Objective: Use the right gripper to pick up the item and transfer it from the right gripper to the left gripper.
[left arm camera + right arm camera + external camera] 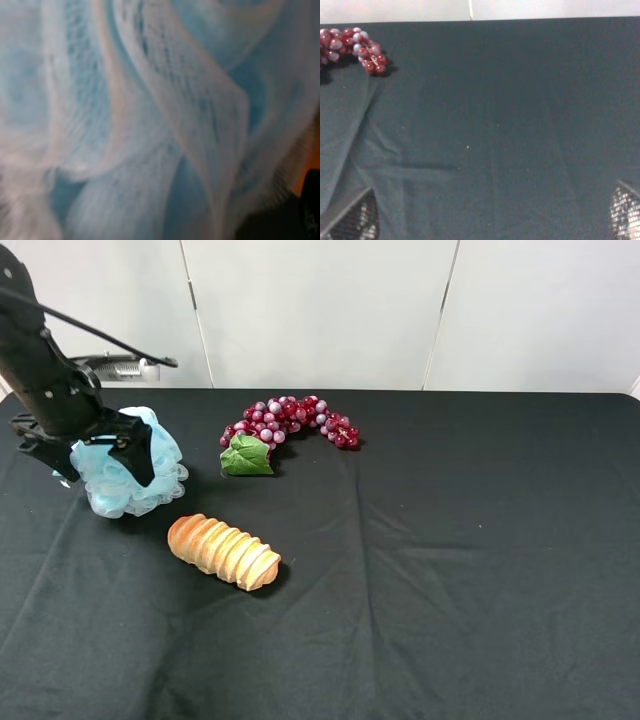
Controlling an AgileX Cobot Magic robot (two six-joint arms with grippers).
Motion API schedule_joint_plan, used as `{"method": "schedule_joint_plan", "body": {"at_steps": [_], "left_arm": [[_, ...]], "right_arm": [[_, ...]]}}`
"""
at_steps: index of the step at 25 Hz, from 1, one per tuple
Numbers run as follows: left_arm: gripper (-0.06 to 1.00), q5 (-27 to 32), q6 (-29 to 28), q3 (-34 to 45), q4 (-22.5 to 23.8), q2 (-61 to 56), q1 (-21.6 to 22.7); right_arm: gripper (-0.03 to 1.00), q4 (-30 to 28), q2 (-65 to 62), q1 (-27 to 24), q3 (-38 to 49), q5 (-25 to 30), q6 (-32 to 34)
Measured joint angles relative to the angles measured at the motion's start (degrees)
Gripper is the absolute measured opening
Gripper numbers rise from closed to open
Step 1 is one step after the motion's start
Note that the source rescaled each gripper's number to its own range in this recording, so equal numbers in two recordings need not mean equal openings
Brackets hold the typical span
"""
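Note:
The light-blue mesh bath pouf point(150, 480) is at the far left of the table, resting on the black cloth. My left gripper point(95, 455) is open over it, with one black finger on each side. The pouf's mesh fills the left wrist view point(150, 120). My right gripper point(487, 217) is open and empty: only its two fingertips point(350, 220) show, wide apart, above bare black cloth. The right arm is out of the exterior high view.
A tan ridged bread loaf point(224, 551) lies just right of and in front of the pouf. A purple-red grape bunch point(295, 420) with a green leaf point(246, 456) lies at the back middle, and also shows in the right wrist view point(355, 47). Black cloth point(450, 540) covers the table.

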Motion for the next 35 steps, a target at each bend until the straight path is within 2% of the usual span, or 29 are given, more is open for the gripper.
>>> {"method": "schedule_joint_plan", "body": {"at_steps": [12, 16, 22, 27, 35], "left_arm": [[1.0, 14.0, -0.6, -8.7, 1.5, -14.5, 0.0], [1.0, 16.5, -1.1, -8.7, 2.7, -22.6, 0.0], [1.0, 16.7, -2.2, -8.3, 2.7, -36.7, 0.0], [1.0, 16.7, -2.5, -3.0, 2.7, -49.9, 0.0], [1.0, 16.7, -2.7, 13.3, 2.7, -79.2, 0.0]], "right_arm": [[1.0, 0.0, 0.0, 0.0, 0.0, 0.0, 0.0], [1.0, 0.0, 0.0, 0.0, 0.0, 0.0, 0.0], [1.0, 0.0, 0.0, 0.0, 0.0, 0.0, 0.0], [1.0, 0.0, 0.0, 0.0, 0.0, 0.0, 0.0], [1.0, 0.0, 0.0, 0.0, 0.0, 0.0, 0.0]]}}
